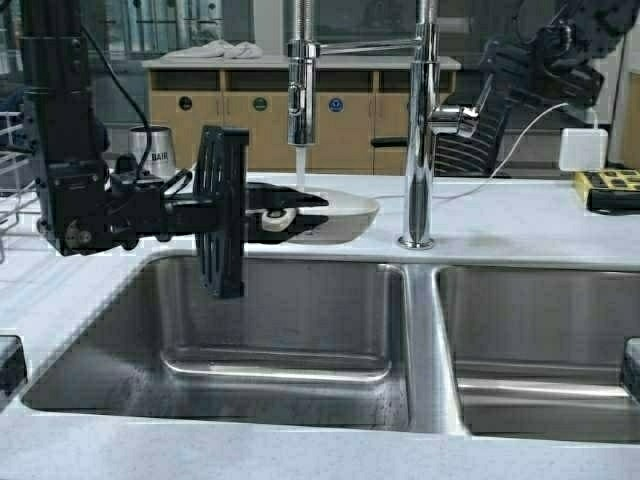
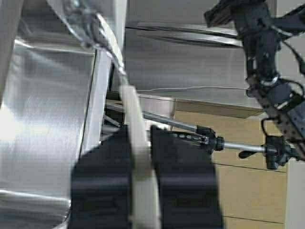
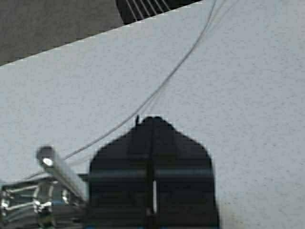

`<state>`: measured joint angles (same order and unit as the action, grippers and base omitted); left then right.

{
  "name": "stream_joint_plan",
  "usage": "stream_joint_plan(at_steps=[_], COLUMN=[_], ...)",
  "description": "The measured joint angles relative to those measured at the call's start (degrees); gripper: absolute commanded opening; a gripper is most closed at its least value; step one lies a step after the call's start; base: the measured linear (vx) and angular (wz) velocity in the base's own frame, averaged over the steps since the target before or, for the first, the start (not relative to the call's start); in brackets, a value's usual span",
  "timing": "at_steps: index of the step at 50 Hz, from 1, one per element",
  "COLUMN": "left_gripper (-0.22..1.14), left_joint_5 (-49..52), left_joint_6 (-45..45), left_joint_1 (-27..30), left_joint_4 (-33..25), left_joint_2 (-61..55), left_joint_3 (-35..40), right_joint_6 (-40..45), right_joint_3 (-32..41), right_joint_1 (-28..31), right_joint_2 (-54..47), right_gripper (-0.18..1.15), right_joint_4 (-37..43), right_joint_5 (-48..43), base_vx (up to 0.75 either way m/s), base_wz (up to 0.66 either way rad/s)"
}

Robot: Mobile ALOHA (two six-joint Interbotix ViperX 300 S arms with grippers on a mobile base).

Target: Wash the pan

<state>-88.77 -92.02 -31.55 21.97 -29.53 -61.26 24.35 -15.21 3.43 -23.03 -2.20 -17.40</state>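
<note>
The left hand (image 1: 285,215) extends horizontally over the back edge of the left sink basin (image 1: 280,340). Its fingers (image 2: 183,186) are closed on the short pale handle (image 2: 140,157) of the pan (image 1: 335,212). The pan is held level, just above the desk (image 1: 520,215) strip behind the basin, directly under the spray head (image 1: 300,95) of the faucet (image 1: 422,120). A thin stream of water (image 1: 299,170) runs from the spray head into the pan.

In the left wrist view the handle sits clamped between both fingers, and the pan rim shows edge-on beyond them.

The right hand (image 3: 152,143) is raised at the far right, beside the faucet lever (image 3: 59,171) and above the desk. Its fingers are pressed together with nothing between them. A thin cable (image 3: 167,83) lies on the desk under it.

A steel cup (image 1: 152,152) stands on the desk at the rear left. The right basin (image 1: 540,340) sits beside the left one.
</note>
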Motion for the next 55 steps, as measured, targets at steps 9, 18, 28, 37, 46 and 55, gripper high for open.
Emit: stream_joint_plan(at_steps=[9,18,28,37,46,55], left_gripper=[0.03,0.03,0.03,0.03,0.03,0.03], left_joint_5=[-1.05,-1.32,-3.16,-6.77,-8.53,-4.04], left_joint_6=[0.0,0.0,0.0,1.14,9.4,10.63], left_joint_1=[0.09,0.0,0.0,0.0,0.09,0.0], left_joint_4=[-0.09,-0.09,-0.7,-1.32,-3.25,-7.91], left_joint_2=[-0.79,-0.79,-2.02,-5.54,-9.14,-8.26], left_joint_3=[0.0,0.0,0.09,1.05,2.37,0.35], right_joint_6=[-0.26,-1.85,-6.68,-8.44,-8.17,-8.26], right_joint_3=[7.03,10.11,8.0,3.25,-4.31,-13.8], right_joint_1=[2.55,3.96,4.48,4.83,3.78,2.64], right_joint_2=[-3.25,-3.78,-1.14,4.66,11.43,18.37], right_gripper=[0.07,0.07,0.07,0.07,0.07,0.07], right_joint_4=[0.0,-2.9,-7.03,-7.47,-6.5,-3.6], right_joint_5=[7.29,9.84,10.99,9.05,5.8,1.58], base_vx=[0.0,0.0,0.0,0.0,0.0,0.0], base_wz=[0.0,0.0,0.0,0.0,0.0,0.0])
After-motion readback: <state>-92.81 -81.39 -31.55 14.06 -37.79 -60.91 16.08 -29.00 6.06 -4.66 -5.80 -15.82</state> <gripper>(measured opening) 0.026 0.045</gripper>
